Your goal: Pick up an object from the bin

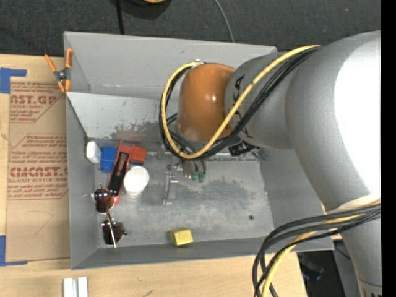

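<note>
Bin, left end: white cap, blue block, red piece, black bar, white lid, sunglasses, all clustered. Yellow block alone by front wall. Gripper low over bare floor mid-bin, just right of lid. Wrist hides it, so I cannot tell if open or closed. My read: approach step, nothing picked yet. Next move calls for shift left onto lid, probably nearest target, then closing.

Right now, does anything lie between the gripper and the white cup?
Nothing visible does: only bare bin floor separates the gripper from the white cup. The black bar lies on the cup's far side.
</note>
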Controlling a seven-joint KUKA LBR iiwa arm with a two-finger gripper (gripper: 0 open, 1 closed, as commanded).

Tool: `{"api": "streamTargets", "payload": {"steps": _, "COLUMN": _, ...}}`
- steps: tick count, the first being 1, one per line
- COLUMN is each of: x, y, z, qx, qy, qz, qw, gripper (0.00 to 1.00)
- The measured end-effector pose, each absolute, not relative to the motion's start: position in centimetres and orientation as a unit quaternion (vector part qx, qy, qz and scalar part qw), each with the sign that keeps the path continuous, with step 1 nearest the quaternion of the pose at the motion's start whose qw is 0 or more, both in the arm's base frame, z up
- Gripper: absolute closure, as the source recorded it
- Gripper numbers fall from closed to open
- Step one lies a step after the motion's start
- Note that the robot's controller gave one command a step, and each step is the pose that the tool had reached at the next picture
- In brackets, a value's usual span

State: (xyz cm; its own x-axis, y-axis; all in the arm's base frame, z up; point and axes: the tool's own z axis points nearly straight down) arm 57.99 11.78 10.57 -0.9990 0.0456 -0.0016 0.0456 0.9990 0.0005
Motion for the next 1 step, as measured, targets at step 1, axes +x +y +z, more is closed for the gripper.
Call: {"api": "streamTargets", "payload": {"steps": 1, "x": 57.79, "y": 15.85, "z": 8.35, "qx": -0.062, "qy": 0.998, "qz": 0.001, "qw": 0.005, "gripper": 0.00}}
